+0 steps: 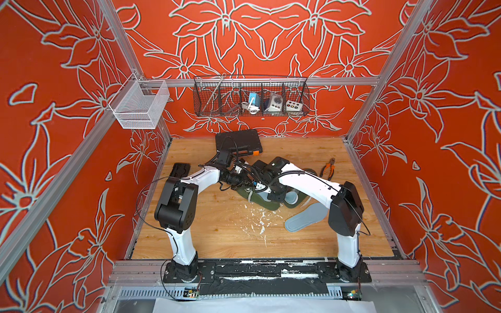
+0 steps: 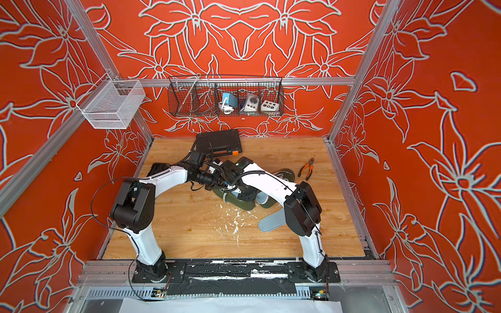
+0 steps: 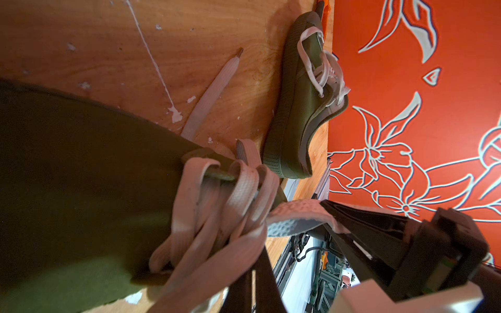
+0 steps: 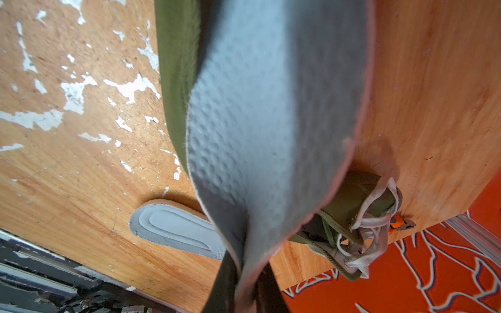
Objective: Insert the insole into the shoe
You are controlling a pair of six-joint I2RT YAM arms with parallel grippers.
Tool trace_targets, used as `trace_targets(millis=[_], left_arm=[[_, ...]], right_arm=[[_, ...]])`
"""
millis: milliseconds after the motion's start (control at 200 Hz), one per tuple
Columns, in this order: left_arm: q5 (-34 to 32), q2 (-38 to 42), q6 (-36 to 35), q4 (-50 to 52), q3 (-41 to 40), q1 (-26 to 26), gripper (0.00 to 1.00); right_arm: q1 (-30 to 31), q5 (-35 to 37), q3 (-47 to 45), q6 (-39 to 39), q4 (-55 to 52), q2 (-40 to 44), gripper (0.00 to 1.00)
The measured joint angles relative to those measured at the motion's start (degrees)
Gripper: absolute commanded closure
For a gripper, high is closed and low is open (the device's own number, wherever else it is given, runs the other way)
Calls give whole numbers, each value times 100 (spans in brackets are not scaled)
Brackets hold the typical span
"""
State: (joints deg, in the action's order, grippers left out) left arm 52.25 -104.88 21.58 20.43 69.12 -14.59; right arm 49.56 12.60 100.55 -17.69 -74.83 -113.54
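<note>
With right gripper (image 4: 248, 272) nearly shut, pinching one end of the grey insole (image 4: 271, 122). Rest of the sheet bowed out ahead of the jaws, over the green shoe (image 4: 176, 67) lying just beyond the fingertips. Far end out of sight, so no telling how deep in, if at all. Left gripper (image 3: 253, 283) closed tight just across from the right one, buried among the shoe's pale laces (image 3: 217, 203). Whether clamped on a lace or on the tongue edge, impossible to say.

Likeliest trouble: buckling. Held by one end only and already bent, so liable to fold against the collar or tongue instead of sliding flat along the sole. Could also snag on the laces, bunched right at the opening, just off the right fingertips. Might slip from so narrow a pinch under a hard push. Would shove the shoe across the wooden table (image 1: 206, 230) given any loosening of the left hold. Very little room between the two grippers, hence a risk of knocking together.

Further out: second insole (image 4: 173, 227) flat on the table, back behind the right gripper, clear of the path. Second green shoe (image 3: 301, 108) near, off to the side, easy to mistake for the target. Pliers (image 1: 329, 168) beyond that. Black case (image 1: 238, 142) past the left gripper. Neither in the way.
</note>
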Motion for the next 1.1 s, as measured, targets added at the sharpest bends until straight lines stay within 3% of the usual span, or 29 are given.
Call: trace_targets(millis=[185,676,921,1096], left_arm=[[81,66,227,-299,-219,15,100],[199,203,645,-758,-444,39,100],[214,208,697,-885,-481,42,100],[278,208,772,-951,-568,50,100]], right_arm=[[0,-63,256,96,-175,-251,96],[-13,-363,785,1209,-774,-450,97],[13,-177,977,1113,-728,-597,100],[76,57,501,758,-415,-525,100]])
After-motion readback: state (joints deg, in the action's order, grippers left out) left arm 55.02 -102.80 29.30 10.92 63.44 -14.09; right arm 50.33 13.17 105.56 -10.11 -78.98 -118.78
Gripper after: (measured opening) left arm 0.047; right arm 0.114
